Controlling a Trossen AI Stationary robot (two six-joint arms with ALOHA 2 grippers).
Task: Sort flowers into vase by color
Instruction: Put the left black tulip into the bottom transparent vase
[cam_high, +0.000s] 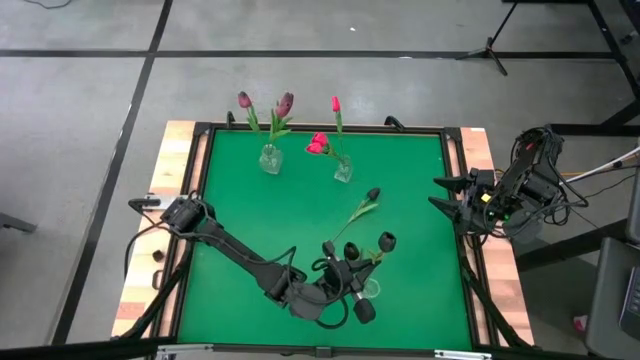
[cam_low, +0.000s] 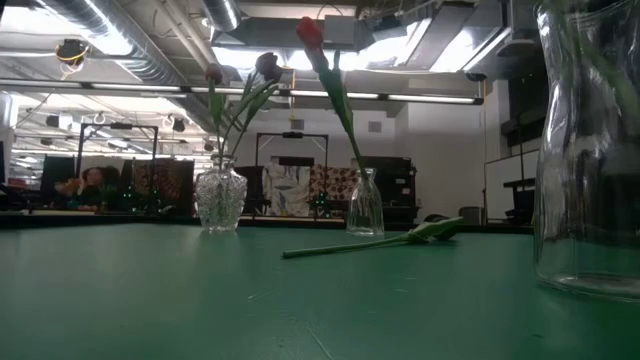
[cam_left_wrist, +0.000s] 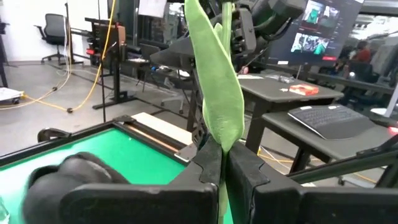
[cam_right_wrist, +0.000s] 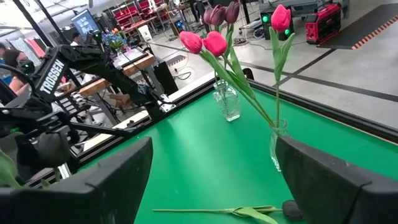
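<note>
At the table's far side, one glass vase (cam_high: 270, 160) holds dusky purple flowers (cam_high: 285, 103) and another vase (cam_high: 343, 172) holds bright pink flowers (cam_right_wrist: 214, 42). A dark-headed flower (cam_high: 362, 208) lies flat on the green mat. A third glass vase (cam_high: 372, 290) stands near the front edge and looms large in the low view (cam_low: 590, 150). Beside it my left gripper (cam_high: 360, 272) is shut on a green-stemmed flower (cam_left_wrist: 217, 93). My right gripper (cam_high: 440, 193) waits open at the table's right edge. My left gripper pinches the flower's stem and long leaf (cam_left_wrist: 221, 134) between its two fingers (cam_left_wrist: 249, 171). The fingers lie level, pointing toward the table's right side, across the stem. The leaf stands up past the fingers, and the flower is clear of the mat.
A black frame (cam_high: 180, 180) borders the green mat (cam_high: 300, 215). The mat's left half and the strip between the far vases and the lying flower are bare. Desks, monitors and stands fill the room beyond the table.
</note>
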